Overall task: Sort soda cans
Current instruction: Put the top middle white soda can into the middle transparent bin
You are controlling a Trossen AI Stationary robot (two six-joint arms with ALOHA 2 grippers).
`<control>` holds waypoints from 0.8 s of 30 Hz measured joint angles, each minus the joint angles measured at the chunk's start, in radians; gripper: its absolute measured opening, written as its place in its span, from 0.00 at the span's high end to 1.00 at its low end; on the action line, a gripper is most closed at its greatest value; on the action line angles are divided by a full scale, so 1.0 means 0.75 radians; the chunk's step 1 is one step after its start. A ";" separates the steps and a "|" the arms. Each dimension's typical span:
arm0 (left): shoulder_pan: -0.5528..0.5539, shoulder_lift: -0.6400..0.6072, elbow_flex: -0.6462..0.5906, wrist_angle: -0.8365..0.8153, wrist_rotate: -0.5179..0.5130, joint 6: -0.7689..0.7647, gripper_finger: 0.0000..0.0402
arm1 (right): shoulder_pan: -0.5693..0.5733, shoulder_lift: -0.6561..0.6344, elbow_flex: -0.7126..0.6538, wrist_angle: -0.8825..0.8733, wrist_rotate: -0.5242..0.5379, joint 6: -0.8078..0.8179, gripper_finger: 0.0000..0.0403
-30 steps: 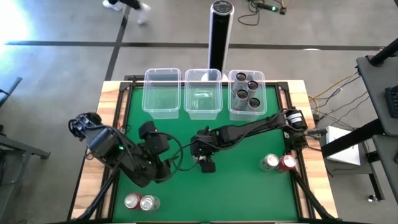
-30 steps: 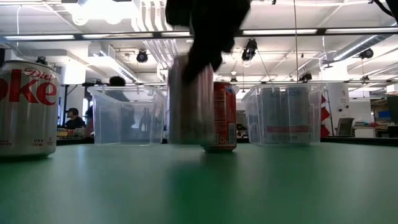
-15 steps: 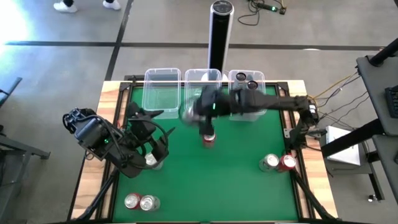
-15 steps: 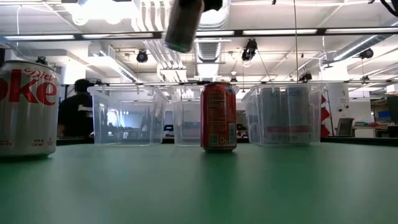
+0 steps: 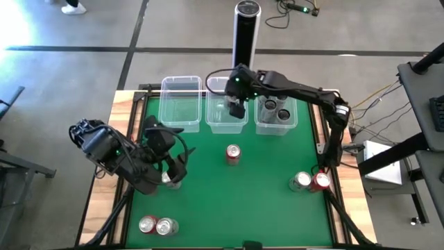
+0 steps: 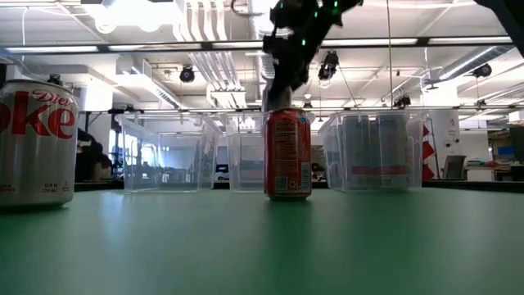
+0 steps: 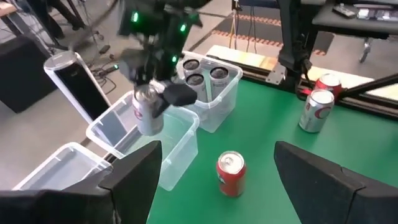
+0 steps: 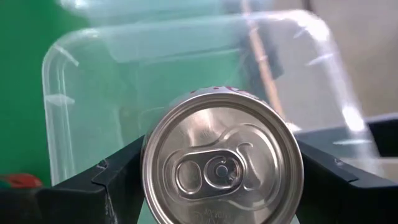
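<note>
R gripper [image 5: 236, 109] clamped on a silver can [image 7: 146, 111], fingers closed to can width, held above the middle tub [image 5: 225, 118]. 0.5 s ago it was nearer the table centre, over the tub's front edge; now further in over the tub. L gripper [image 5: 170, 167] spread wide, empty, raised well above a can [image 5: 168, 180] at table L. Red can [image 5: 233, 154] stands mid-table, unmoved. Dark cans [image 5: 275, 107] in R tub.
</note>
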 joint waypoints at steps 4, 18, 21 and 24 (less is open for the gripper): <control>0.055 -0.053 0.000 0.000 0.043 0.077 0.27 | -0.025 0.062 -0.063 0.071 -0.073 0.001 0.27; 0.224 -0.211 0.000 0.000 0.126 0.392 0.27 | -0.065 0.229 -0.061 0.070 -0.180 -0.002 0.26; 0.239 -0.230 0.000 0.000 0.127 0.427 0.27 | -0.066 0.246 -0.060 0.071 -0.170 0.010 0.26; 0.246 -0.248 0.000 0.000 0.127 0.440 0.27 | -0.068 0.261 -0.059 0.062 -0.172 0.029 0.25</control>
